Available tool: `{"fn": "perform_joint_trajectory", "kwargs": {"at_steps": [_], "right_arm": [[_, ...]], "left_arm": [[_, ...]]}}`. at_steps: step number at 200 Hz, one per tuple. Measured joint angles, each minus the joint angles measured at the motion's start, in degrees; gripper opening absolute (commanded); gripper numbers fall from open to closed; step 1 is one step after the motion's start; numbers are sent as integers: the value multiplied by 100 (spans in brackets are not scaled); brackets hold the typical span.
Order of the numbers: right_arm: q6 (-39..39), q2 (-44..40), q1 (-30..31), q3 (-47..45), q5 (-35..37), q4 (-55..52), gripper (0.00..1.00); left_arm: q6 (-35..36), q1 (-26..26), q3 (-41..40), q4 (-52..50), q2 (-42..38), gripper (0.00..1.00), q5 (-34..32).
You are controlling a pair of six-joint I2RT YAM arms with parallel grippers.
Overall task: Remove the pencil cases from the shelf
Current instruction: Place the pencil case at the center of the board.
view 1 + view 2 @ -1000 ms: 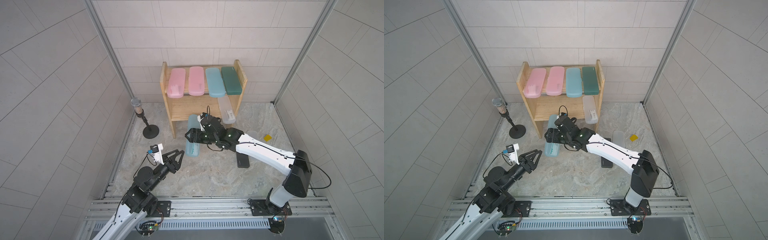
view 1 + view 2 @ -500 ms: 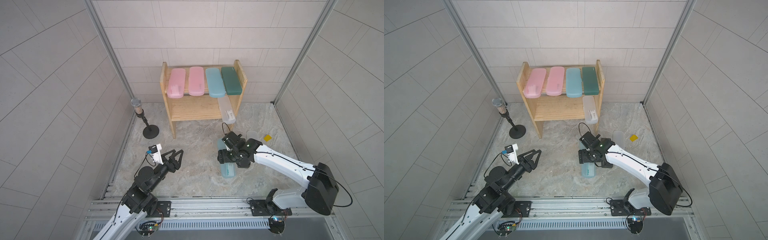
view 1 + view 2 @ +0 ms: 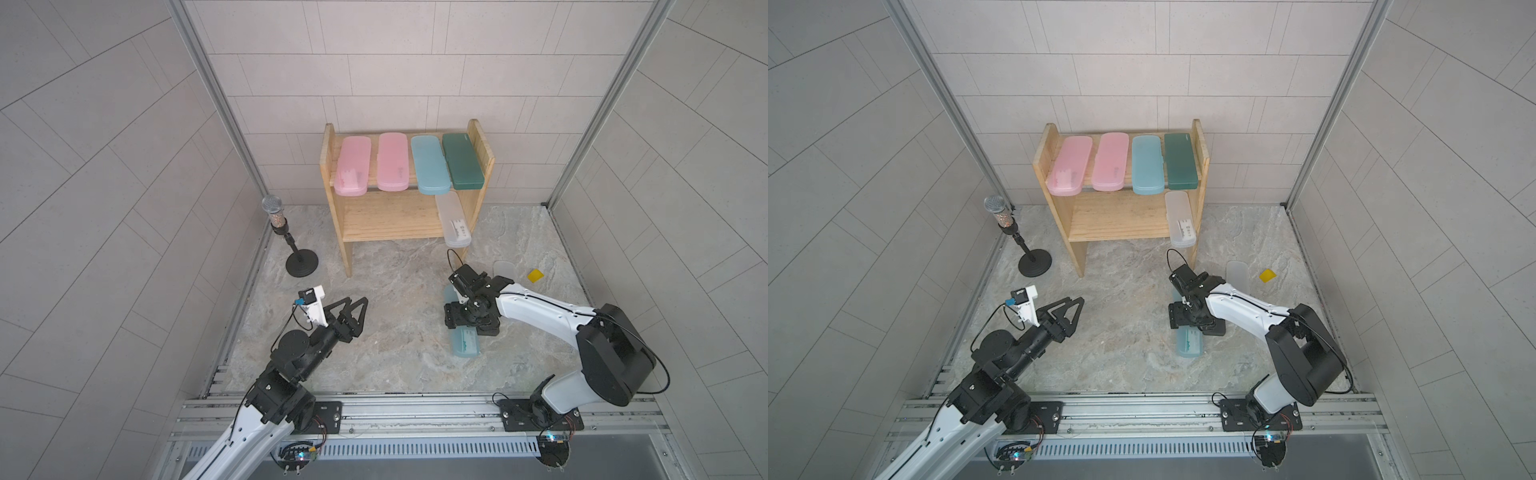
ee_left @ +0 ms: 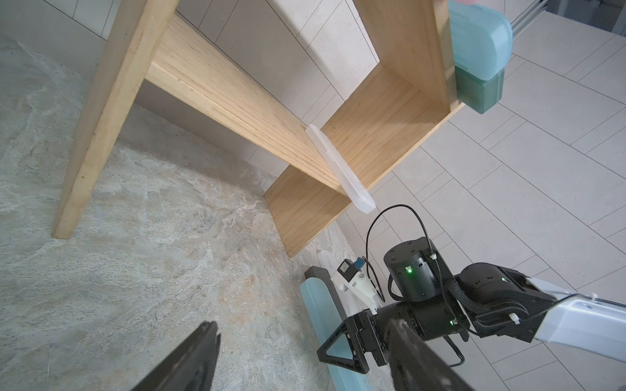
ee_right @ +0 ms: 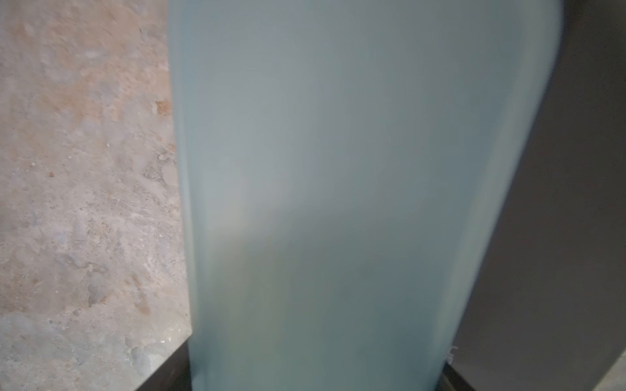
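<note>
The pine shelf (image 3: 386, 220) carries two pink pencil cases (image 3: 352, 170), a light blue one (image 3: 430, 164) and a dark green one (image 3: 462, 160) on its upper tier. A frosted clear case (image 3: 453, 220) pokes out of the lower tier. My right gripper (image 3: 467, 320) is shut across a second light blue case (image 3: 464, 344) low over the floor, which fills the right wrist view (image 5: 338, 169). A black case (image 4: 316, 272) lies alongside it. My left gripper (image 3: 353, 305) hovers open and empty at front left, its fingers (image 4: 203, 352) spread wide.
Another frosted clear case (image 3: 505, 269) and a small yellow piece (image 3: 535, 275) lie on the stone floor at the right. A microphone on a black stand (image 3: 286, 237) is left of the shelf. Tiled walls close in on three sides, with a metal rail in front.
My right gripper carried the light blue case from in front of the shelf out to the front right floor. The left gripper's fingers spread wider.
</note>
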Motion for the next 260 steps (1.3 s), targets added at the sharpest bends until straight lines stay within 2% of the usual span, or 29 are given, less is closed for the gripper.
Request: {"fn": "perform_joint_trajectory", "kwargs": {"at_steps": [45, 118, 218, 235, 260], "right_arm": [[-234, 319, -144, 61, 81, 197, 76], [-463, 337, -468, 59, 96, 431, 78], [-640, 721, -619, 157, 114, 564, 83], [-699, 721, -656, 168, 127, 570, 85], [-791, 721, -702, 181, 170, 570, 93]], "left_arm": [[0, 0, 0, -11, -109, 85, -20], [0, 0, 0, -68, -190, 85, -35], [-20, 0, 0, -92, -120, 87, -74], [-20, 0, 0, -94, -120, 87, -79], [-20, 0, 0, -92, -120, 88, -92]]}}
